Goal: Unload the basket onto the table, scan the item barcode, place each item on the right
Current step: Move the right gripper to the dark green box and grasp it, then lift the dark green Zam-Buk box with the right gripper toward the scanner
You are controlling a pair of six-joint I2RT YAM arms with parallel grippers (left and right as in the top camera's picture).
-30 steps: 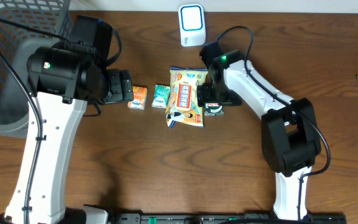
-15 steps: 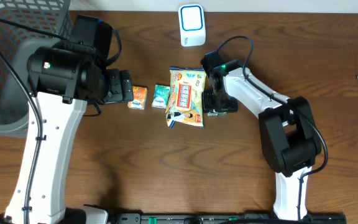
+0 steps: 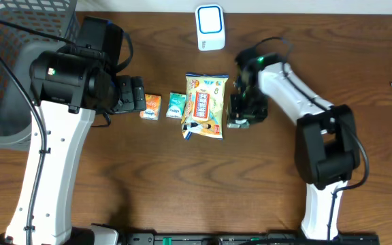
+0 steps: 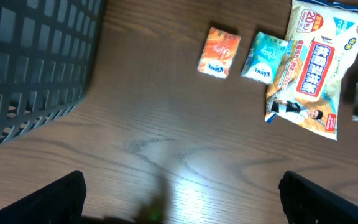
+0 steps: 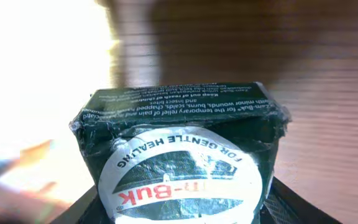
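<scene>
While the right gripper sits low over the table, just right of the snack bag, we note the task's item: a dark green box with a round white label. It fills the right wrist view between the fingers, whose dark edges show at both lower corners. The claw already pinches the box. Left gripper: spread wide, nothing in it, hanging over bare wood with the orange packet and teal packet ahead. A white scanner stands at the far table edge, well apart from the box. Our judgement is that the step in hand is securing the box. To do it well, we would seat the jaws squarely on two opposite side walls before any lift, since the wrapped surface looks slick and a corner hold could let it twist. No barcode shows on the text face or the label face, so it is likely on a hidden side. We would lift straight up, clear of the snack bag, then turn the wrist to present that side to the scanner.
</scene>
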